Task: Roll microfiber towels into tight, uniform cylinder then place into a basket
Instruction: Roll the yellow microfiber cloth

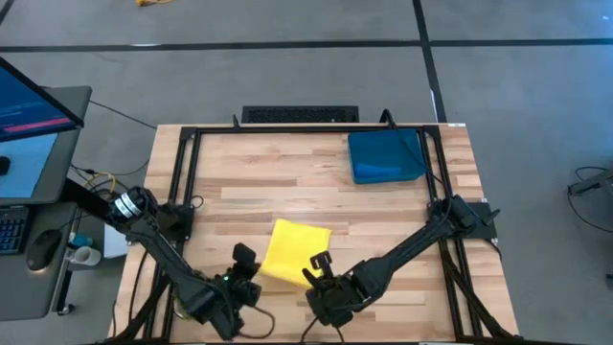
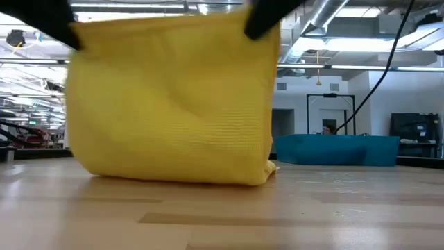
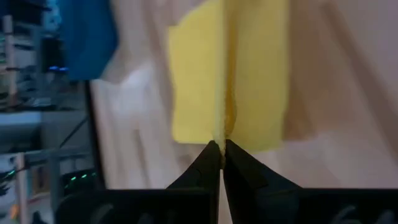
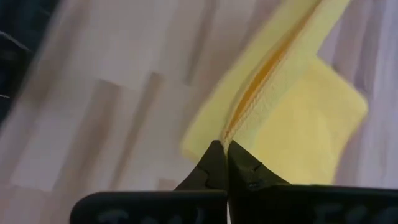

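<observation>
Grey floor crossed by dark lines; monitor at left; exposed ceiling ducts overhead.

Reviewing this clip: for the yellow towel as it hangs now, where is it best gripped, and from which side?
Best by its two top corners, from above, as now: the left end effector and right end effector are each shut on an upper edge corner of the yellow towel. It hangs as a folded sheet, its bottom edge brushing the table, so corner grips likely keep it spread flat.

A monitor and mouse sit beside the table.
</observation>
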### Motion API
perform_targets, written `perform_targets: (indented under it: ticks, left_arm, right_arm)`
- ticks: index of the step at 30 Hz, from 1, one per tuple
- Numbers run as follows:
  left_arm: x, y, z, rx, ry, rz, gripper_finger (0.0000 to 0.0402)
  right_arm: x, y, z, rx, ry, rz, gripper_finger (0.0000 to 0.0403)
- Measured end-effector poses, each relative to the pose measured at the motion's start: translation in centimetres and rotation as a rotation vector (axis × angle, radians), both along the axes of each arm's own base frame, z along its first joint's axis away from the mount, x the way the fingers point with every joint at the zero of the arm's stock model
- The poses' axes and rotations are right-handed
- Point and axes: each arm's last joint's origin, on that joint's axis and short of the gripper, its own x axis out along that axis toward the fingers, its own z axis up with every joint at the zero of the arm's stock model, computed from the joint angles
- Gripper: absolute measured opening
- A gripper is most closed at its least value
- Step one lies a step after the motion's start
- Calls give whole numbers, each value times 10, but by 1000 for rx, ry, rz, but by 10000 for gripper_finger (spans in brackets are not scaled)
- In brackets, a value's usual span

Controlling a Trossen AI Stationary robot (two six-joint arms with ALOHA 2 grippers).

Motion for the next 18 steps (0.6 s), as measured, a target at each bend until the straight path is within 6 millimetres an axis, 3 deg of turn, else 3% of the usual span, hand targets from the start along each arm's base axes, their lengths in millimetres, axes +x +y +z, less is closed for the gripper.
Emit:
perform_targets:
  ticks: [14, 18]
  left_arm:
    - [44, 80, -32, 74, 1, 261, 0]
    - [58, 101, -42, 5, 13, 302, 0]
  right_arm:
    - [12, -70, -35, -17, 163, -362, 8]
    - [13, -91, -47, -5, 203, -477, 12]
